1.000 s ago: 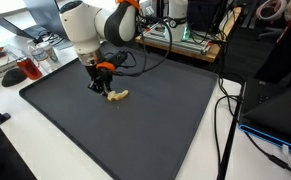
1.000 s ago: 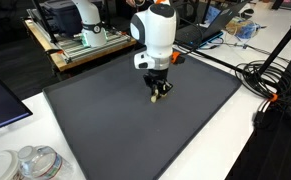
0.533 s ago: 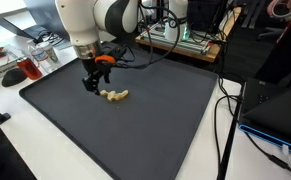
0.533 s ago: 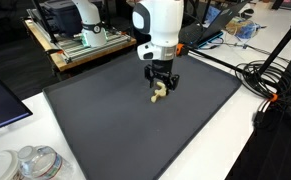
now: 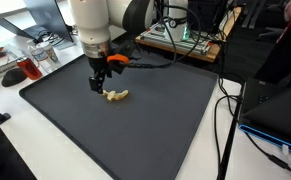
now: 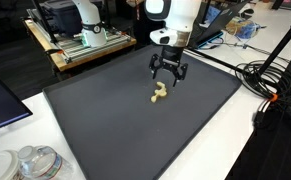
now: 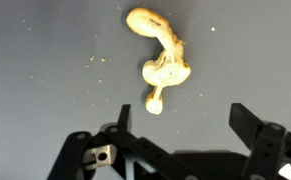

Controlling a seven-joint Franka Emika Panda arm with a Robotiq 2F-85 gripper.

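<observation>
A small yellowish, knobbly piece (image 5: 116,96) (image 6: 159,94) (image 7: 161,62) lies on the dark grey mat (image 5: 135,130) (image 6: 125,120). It looks like a bit of ginger root or a peanut-shaped scrap. My gripper (image 5: 98,80) (image 6: 169,75) (image 7: 181,120) hangs open above it and a little to one side, with nothing between its fingers. In the wrist view both black fingers stand wide apart at the lower edge, and the piece lies free beyond them with pale crumbs scattered around it.
The mat covers a white table (image 5: 25,150). A laptop and clutter (image 5: 25,68) stand off one corner, clear containers (image 6: 30,163) off another. Cables (image 6: 270,85) run along one side, with wooden shelving and equipment (image 6: 80,40) behind.
The gripper has opened, let go of the yellowish piece and risen clear of the mat. The piece stays lying where it was set down.
</observation>
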